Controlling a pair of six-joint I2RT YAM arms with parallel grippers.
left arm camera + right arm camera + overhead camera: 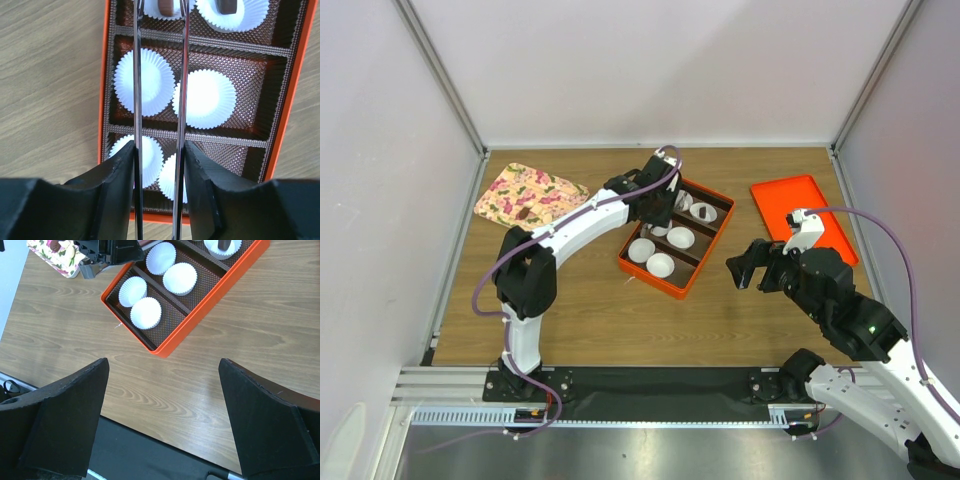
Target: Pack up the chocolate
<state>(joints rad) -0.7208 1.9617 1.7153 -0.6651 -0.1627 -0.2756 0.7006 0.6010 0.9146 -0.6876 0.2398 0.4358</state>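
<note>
Well, nearest, the right pincer (162, 362) hangs over the brown wooden table (75, 340), its black fingers (60, 410) spread wide and holding nothing. Further on sits the orange box with three parts (104, 100), with four frilly white paper cups (144, 82) in its near and middle parts. The left pincer (160, 20) reaches over them on thin metal blades (137, 75); I cannot tell if it grips. Two dark brown chocolate pieces (227, 5) sit in the far cups, one between the blades. Another dark piece (525, 212) lies on the flowery tray (545, 185), far left
</note>
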